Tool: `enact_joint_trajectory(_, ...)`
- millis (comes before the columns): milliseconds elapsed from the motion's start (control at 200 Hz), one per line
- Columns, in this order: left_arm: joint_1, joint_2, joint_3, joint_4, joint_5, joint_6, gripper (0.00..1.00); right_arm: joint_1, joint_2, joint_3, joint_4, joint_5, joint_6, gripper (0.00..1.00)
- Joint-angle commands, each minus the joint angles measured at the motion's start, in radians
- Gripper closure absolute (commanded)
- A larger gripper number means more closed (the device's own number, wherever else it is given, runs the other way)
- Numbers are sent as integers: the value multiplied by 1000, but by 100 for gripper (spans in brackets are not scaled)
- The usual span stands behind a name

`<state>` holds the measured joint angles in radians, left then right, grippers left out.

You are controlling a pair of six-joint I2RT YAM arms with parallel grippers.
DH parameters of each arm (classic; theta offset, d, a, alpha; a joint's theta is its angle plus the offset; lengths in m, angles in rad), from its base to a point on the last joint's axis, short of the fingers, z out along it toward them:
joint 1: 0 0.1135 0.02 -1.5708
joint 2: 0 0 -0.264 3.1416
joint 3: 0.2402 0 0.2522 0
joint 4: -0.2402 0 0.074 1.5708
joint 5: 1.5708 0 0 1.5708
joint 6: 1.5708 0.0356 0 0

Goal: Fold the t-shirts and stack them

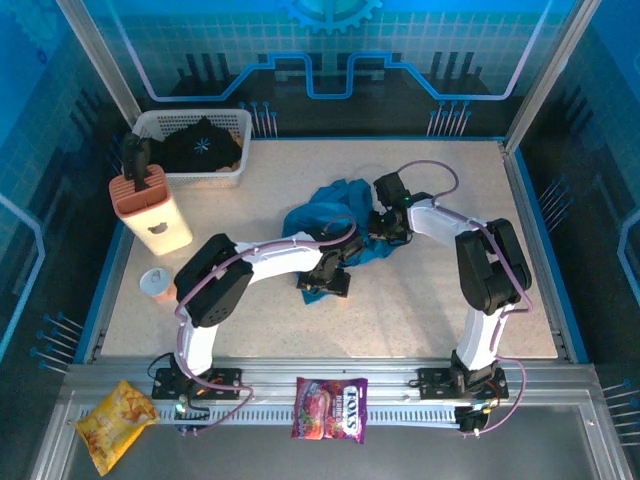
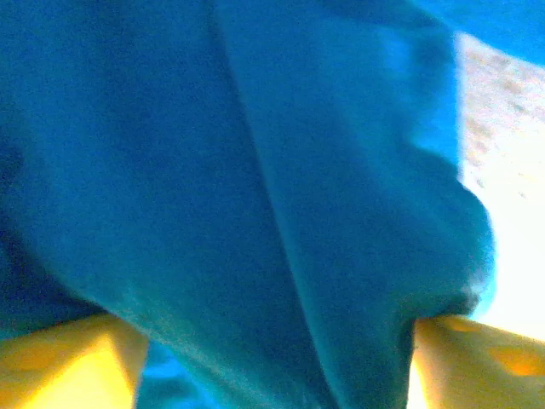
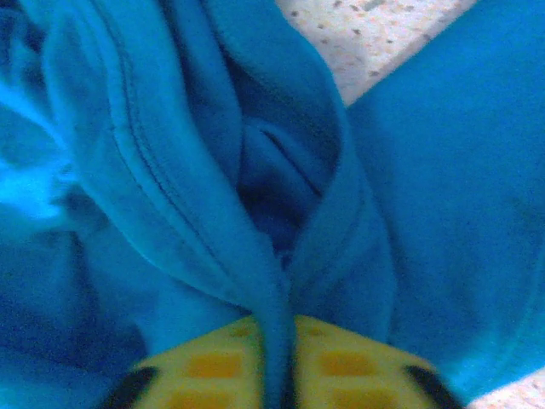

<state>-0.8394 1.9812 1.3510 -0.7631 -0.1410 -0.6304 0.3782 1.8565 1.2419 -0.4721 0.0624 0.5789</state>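
With the crumpled teal-blue cloth t-shirt [image 1: 325, 212] lying mid-way across the speckled worktop [image 1: 430, 310], the right fingers [image 3: 341, 366] clenched on one fold and the left fingers [image 2: 60, 362] released around loose cloth, a one-sided pull would probably bunch it further.

Speckled beige tabletop [image 1: 270, 200], blue strip [image 1: 350, 138] along its far edge. Far wall panel [image 1: 330, 60] translucent, blue-lit, grid and circuit-line pattern, gear motif [image 1: 330, 8] at top centre. Slanted metal frame posts far left [image 1: 100, 60] and far right [image 1: 545, 75]. Side walls dark blue, same line pattern. Slotted aluminium rail [image 1: 400, 388] along near edge, grey shelf [image 1: 440, 450] nearer still. Light cool, blue cast overall.
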Motion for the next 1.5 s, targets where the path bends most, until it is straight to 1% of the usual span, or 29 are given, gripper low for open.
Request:
enact_joint_trajectory(0,11,3,-5,-1,-129,-50,65,5,-40,6,-50,103,-2,100)
enact_joint_trajectory(30,16,-12,-15,-9,-154,-53,78,0,-65,-6,-53,123,-5,100)
enact_joint_trajectory(50,19,-27,-25,-15,-171,-56,85,-2,-82,-15,-57,136,-10,100)
enact_joint_trajectory(105,32,-80,-61,-26,-214,-61,100,-18,-130,-39,-70,166,-22,100)
enact_joint_trajectory(255,113,-265,-168,-88,-310,-62,100,-94,-272,-124,-113,217,-57,100)
enact_joint_trajectory(410,220,-444,-257,-134,-378,-18,100,-206,-411,-234,-116,165,-71,100)
enact_joint_trajectory(500,278,-502,-294,-136,-396,11,100,-244,-468,-268,-131,125,-82,100)
enact_joint_trajectory(666,337,-537,-340,-149,-436,34,100,-274,-571,-316,-168,32,-92,100)
enact_joint_trajectory(791,359,-552,-365,-149,-443,41,100,-274,-639,-332,-221,-34,-108,100)
enact_joint_trajectory(881,361,-564,-379,-131,-430,60,100,-275,-694,-345,-250,-130,-115,100)
enact_joint_trajectory(966,366,-553,-386,-131,-446,70,100,-274,-738,-352,-264,-209,-107,100)
enact_joint_trajectory(996,369,-546,-388,-128,-451,73,100,-275,-749,-351,-264,-235,-100,100)
enact_joint_trajectory(1066,376,-529,-392,-114,-453,80,93,-274,-770,-346,-247,-304,-73,100)
enact_joint_trajectory(1101,377,-520,-392,-104,-453,82,92,-275,-777,-343,-230,-345,-57,100)
enact_joint_trajectory(1211,378,-512,-392,-74,-444,82,93,-275,-787,-318,-170,-455,7,100)
enact_joint_trajectory(1271,378,-519,-394,-57,-437,82,100,-274,-790,-292,-150,-488,38,100)
enact_joint_trajectory(1426,378,-561,-405,-25,-424,109,100,-281,-820,-196,-134,-529,105,100)
enact_joint_trajectory(1496,378,-588,-414,-1,-396,141,100,-287,-848,-154,-128,-531,147,100)
